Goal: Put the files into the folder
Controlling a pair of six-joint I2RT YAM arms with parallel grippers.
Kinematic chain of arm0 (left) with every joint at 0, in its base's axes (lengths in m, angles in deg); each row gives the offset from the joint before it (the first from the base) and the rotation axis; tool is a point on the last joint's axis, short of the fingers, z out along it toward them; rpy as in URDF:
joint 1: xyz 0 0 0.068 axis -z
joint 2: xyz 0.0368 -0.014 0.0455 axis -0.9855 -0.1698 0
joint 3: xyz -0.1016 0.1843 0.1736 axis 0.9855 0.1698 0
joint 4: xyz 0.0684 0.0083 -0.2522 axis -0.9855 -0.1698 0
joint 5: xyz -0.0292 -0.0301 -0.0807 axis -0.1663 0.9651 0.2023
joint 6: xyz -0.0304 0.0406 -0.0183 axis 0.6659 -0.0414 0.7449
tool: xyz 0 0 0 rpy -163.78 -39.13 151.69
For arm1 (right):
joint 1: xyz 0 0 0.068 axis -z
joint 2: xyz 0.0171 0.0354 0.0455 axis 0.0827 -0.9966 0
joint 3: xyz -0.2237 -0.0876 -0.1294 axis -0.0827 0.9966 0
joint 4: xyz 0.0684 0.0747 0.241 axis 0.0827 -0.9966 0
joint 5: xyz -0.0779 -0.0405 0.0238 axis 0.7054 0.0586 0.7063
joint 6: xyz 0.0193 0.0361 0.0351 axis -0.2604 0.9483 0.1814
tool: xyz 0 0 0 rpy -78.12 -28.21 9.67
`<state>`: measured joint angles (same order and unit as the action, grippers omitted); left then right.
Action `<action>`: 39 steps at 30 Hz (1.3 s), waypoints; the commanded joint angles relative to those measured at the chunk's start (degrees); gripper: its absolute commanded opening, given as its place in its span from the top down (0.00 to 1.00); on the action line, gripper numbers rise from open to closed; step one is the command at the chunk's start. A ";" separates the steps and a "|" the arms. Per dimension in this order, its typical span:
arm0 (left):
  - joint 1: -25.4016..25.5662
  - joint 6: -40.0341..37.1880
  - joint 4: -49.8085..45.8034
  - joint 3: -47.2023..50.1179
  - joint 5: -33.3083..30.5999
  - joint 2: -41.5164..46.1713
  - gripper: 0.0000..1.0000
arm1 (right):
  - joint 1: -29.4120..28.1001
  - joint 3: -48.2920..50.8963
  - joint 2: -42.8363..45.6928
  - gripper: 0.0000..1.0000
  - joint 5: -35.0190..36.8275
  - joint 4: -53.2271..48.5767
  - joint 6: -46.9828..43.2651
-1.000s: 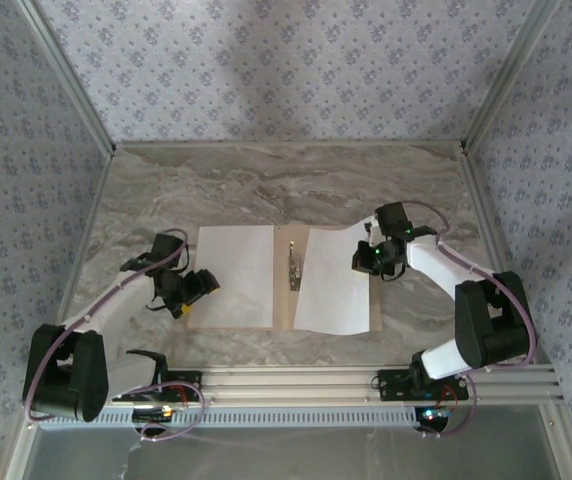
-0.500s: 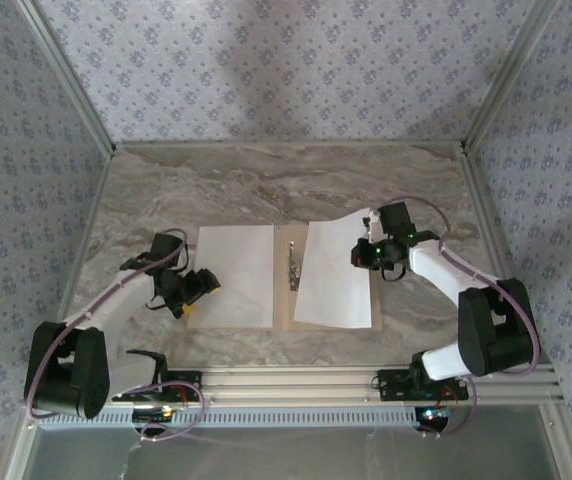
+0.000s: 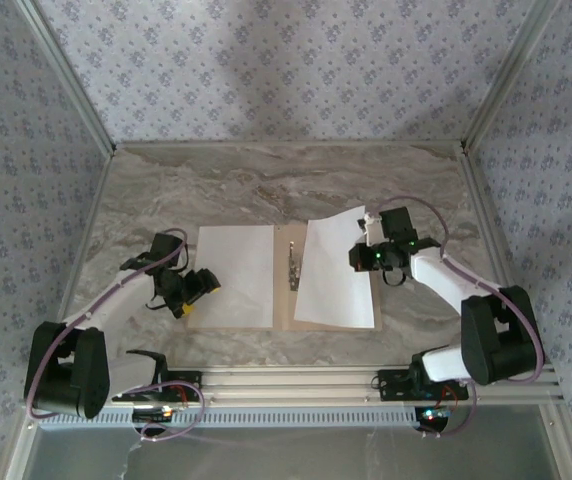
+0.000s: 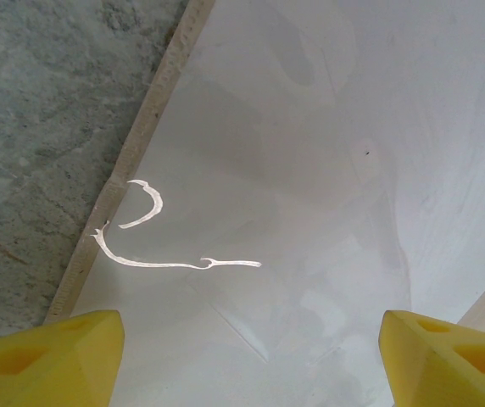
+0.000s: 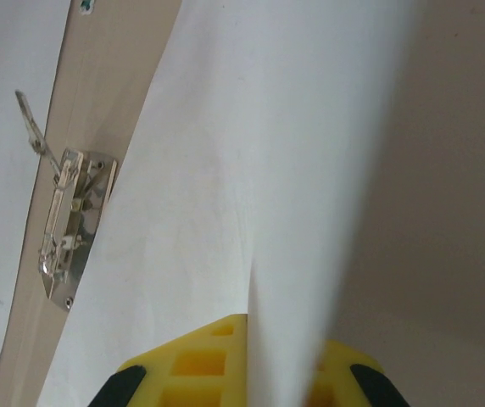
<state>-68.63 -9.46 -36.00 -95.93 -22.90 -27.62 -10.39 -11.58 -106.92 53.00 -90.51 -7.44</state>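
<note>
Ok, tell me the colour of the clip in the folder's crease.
Shiny silver-grey; the clip shows best in the right wrist view.

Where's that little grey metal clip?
From above, the small grey metal clip sits on the tan cardboard folder's centre crease, between the left white paper sheet and the right sheet.

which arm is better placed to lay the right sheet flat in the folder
Right. The right claw is shut on the right sheet, its edge lifted off the folder. The left claw hangs open over the left sheet, away from the clip.
</note>
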 commanded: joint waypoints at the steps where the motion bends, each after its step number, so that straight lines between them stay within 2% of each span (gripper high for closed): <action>1: -0.61 -0.96 -0.73 -1.38 1.22 0.02 0.21 | -0.30 3.19 4.54 1.00 -2.09 2.97 -2.86; 7: -0.61 -0.94 -0.81 -1.41 1.28 0.03 0.21 | -0.33 7.76 10.83 1.00 -2.68 6.14 -4.52; 12: -0.61 -0.81 -0.93 -1.16 1.27 0.58 0.21 | -0.33 7.64 10.66 1.00 -2.98 6.52 -5.08; 28: -0.61 -0.74 -0.90 -0.54 1.04 0.99 0.21 | 0.11 3.20 4.30 1.00 -6.28 4.64 -5.98; 33: -0.67 -1.04 -0.87 -0.29 1.03 0.86 0.21 | 4.17 1.67 1.02 1.00 -12.67 3.64 -5.45; 39: -0.68 -1.11 -0.81 -0.10 0.83 0.78 0.21 | 7.12 -2.13 -3.39 1.00 -15.77 -0.97 -6.40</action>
<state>-68.98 -9.46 -36.03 -95.93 -22.29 -27.18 -3.94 -11.36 -109.28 41.00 -87.78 -12.38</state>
